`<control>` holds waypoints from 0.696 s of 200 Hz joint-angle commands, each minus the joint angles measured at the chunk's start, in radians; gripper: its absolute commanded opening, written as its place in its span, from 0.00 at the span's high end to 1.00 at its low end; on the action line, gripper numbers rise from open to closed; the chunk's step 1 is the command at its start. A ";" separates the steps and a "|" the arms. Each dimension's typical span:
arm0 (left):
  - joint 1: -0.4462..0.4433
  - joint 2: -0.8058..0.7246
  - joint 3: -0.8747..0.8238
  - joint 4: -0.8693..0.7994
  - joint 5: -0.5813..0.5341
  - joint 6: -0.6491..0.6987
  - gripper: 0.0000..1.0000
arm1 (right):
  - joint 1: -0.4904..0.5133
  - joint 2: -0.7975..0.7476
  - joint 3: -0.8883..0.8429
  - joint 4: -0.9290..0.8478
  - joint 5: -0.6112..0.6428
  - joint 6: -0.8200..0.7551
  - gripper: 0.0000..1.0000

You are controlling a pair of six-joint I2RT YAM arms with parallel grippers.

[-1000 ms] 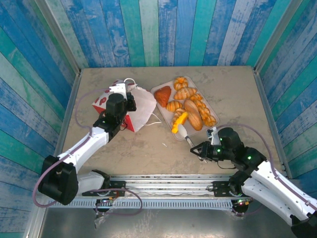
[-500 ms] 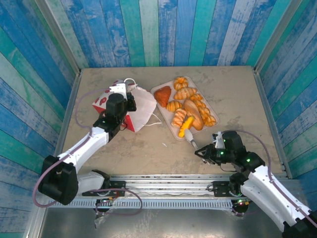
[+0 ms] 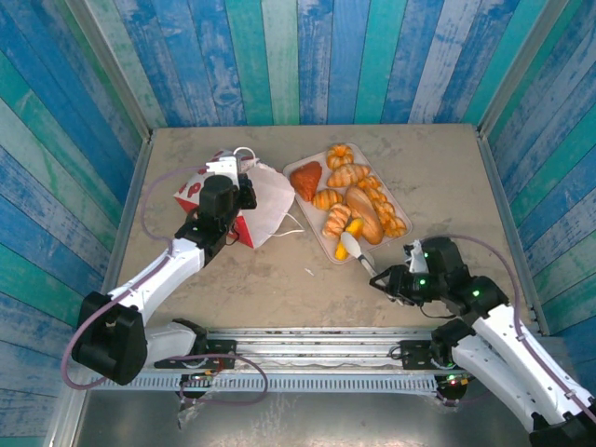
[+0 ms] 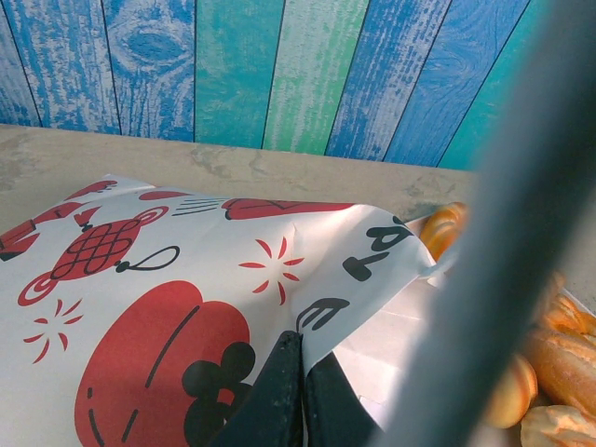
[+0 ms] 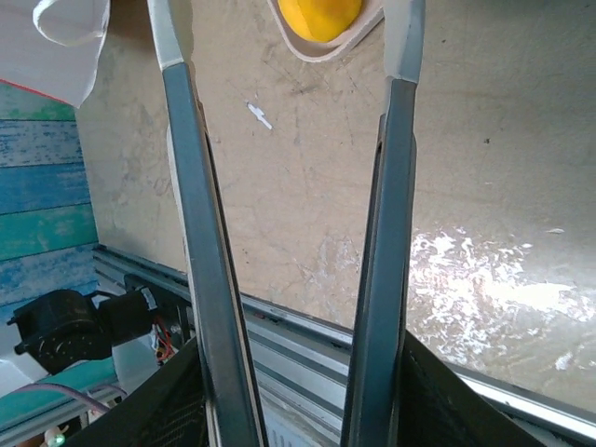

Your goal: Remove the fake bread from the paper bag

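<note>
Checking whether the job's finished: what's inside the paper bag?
The paper bag lies on its side, the left gripper shut on its edge. Its paper walls cover the interior, so any contents are hidden. The fake bread visible sits on the tray beside it.

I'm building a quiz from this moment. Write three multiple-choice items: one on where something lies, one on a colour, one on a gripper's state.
1. Relative to the tray, the paper bag lies:
A. on it
B. to its left
C. to its right

2. The bread piece at the tray's near corner is:
A. green
B. white
C. yellow-orange

3. The right gripper is:
A. open and empty
B. shut on bread
C. shut on the bag

Answers:
1. B: the top view shows the bag on the table beside the tray's left side.
2. C: that piece looks yellow-orange in the top view.
3. A: the right wrist view shows its jaws apart with nothing between them.
</note>
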 commanded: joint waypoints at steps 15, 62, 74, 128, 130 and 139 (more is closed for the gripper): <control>-0.004 -0.015 0.005 0.008 0.014 -0.007 0.93 | -0.005 0.043 0.126 -0.173 0.088 -0.054 0.53; -0.004 -0.014 -0.006 0.018 0.019 -0.016 0.93 | 0.041 0.143 0.272 -0.291 0.201 -0.055 0.60; -0.004 -0.012 -0.010 0.022 0.018 -0.017 0.93 | 0.070 0.172 0.303 -0.302 0.230 -0.041 0.61; -0.004 -0.009 -0.010 0.015 0.027 -0.021 0.93 | 0.246 0.358 0.437 -0.341 0.373 0.027 0.63; -0.004 -0.010 -0.010 0.017 0.029 -0.021 0.93 | 0.249 0.363 0.441 -0.341 0.376 0.029 0.63; -0.004 -0.011 -0.011 0.015 0.031 -0.021 0.93 | 0.261 0.393 0.462 -0.342 0.387 0.035 0.64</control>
